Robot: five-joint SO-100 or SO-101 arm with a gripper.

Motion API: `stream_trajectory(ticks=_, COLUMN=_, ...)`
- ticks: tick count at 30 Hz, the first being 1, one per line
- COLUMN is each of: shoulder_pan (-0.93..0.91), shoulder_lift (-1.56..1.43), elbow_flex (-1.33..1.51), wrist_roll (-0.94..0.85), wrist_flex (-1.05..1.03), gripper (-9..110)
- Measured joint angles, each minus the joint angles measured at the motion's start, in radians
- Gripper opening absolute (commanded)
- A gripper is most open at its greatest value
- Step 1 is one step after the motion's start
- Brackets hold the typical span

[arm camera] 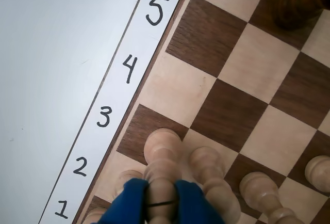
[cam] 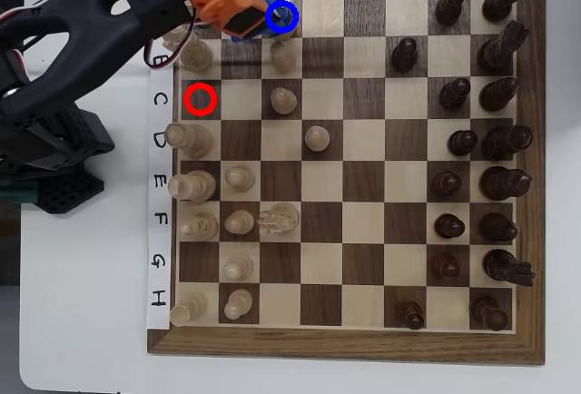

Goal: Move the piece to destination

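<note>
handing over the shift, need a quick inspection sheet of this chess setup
surface: wooden chessboard on a white table, paper number and letter strips along two edges
job's things: piece upright between the blue fingers; blue ring and red ring mark squares
clutter: light pawns, a light knight, dark pieces on the right in the overhead view
grippers: gripper shut on the piece
cables: wires at the arm
surroundings: nothing seen

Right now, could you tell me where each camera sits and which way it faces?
Wrist view: rides on the gripper, looking down its blue fingers at the piece they clamp, beside the numbered strip.
Overhead view: fixed above, looking straight down on the chessboard; the black arm enters from the upper left.
Shared: the board's numbered edge near the blue ring.
</note>
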State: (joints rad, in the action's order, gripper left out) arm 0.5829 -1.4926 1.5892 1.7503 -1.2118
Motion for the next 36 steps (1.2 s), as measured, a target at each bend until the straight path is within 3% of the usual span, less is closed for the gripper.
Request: stream_trajectory(ticks=36, shoulder_pan=0.021, shoulder_lift=-0.011, elbow_flex=0.037, wrist_roll=0.000, wrist_flex=0.071, gripper=0)
